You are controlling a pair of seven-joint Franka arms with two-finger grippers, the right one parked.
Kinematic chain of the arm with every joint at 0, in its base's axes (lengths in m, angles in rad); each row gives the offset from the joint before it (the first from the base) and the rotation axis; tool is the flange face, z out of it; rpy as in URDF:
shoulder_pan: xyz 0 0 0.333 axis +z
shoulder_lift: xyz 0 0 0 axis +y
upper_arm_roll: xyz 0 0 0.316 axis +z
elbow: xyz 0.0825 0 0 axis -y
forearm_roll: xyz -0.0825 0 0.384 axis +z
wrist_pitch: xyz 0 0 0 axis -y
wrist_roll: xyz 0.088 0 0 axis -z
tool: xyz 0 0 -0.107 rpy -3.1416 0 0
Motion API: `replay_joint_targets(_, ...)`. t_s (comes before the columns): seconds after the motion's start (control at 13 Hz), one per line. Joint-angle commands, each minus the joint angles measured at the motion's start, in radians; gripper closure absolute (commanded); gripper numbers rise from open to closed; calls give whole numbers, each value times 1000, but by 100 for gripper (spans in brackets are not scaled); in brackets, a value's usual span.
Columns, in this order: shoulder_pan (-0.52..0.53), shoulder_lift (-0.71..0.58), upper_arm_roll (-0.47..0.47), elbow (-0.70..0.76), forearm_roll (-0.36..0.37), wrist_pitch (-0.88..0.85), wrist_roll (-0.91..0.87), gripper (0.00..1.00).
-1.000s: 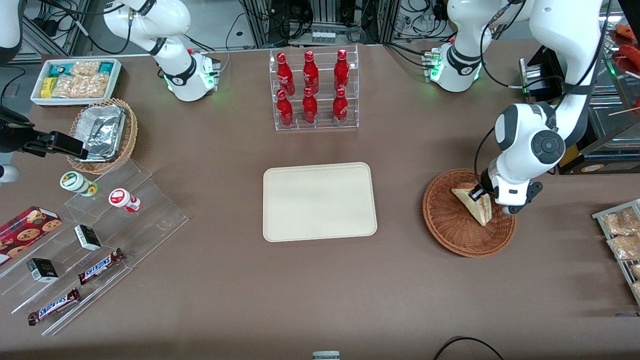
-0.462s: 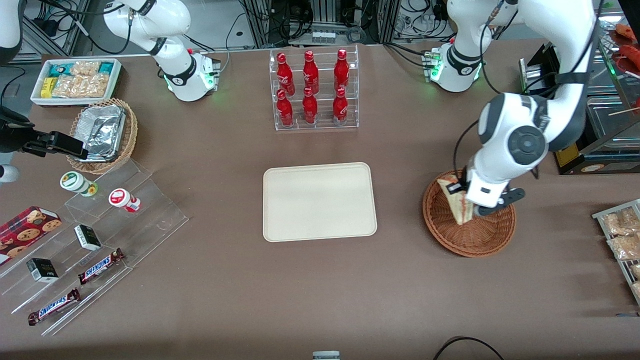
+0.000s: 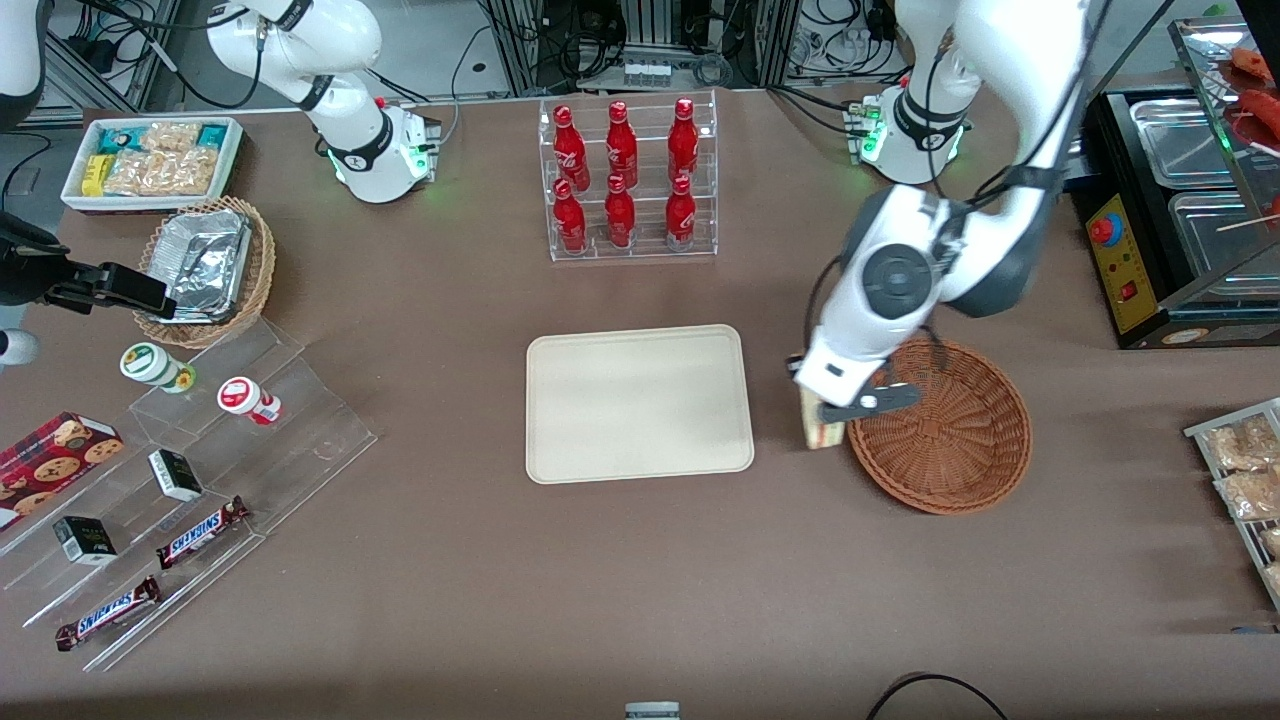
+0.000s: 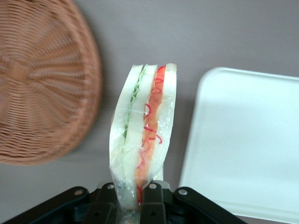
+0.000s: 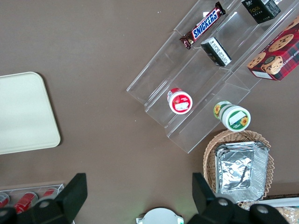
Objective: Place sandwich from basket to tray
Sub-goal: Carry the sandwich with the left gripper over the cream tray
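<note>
Sandwich point(image 3: 818, 428) now btwn basket point(image 3: 950, 440) & tray point(image 3: 640, 403), top hidden, pinched by gripper point(image 4: 133, 198).

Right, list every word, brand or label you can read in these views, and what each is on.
"SNICKERS": candy bar on the clear stepped display.
"SNICKERS": second bar, nearer the front camera.
"FACE": possibly, on a small black box; unsure.
Bottle labels, cup lids, cookie box: too small to read.
Sandwich, clamped in the gripper between basket and tray: no text.

The black two-finger gripper point(image 3: 822, 408) has lifted the small pale triangle sandwich point(image 3: 818, 428) out of the round reddish-brown wicker basket point(image 3: 950, 440). Now both hang between the basket and the flat cream plastic tray point(image 3: 640, 402).
</note>
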State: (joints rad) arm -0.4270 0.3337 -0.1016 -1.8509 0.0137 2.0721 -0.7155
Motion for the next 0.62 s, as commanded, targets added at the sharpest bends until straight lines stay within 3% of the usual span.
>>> replay_joint_targets(0.0, -74, 103, 13, 140, 6, -29, -96, 100)
replay_joint_targets(0.54, -254, 350, 11, 425, 2, -21, -301, 100)
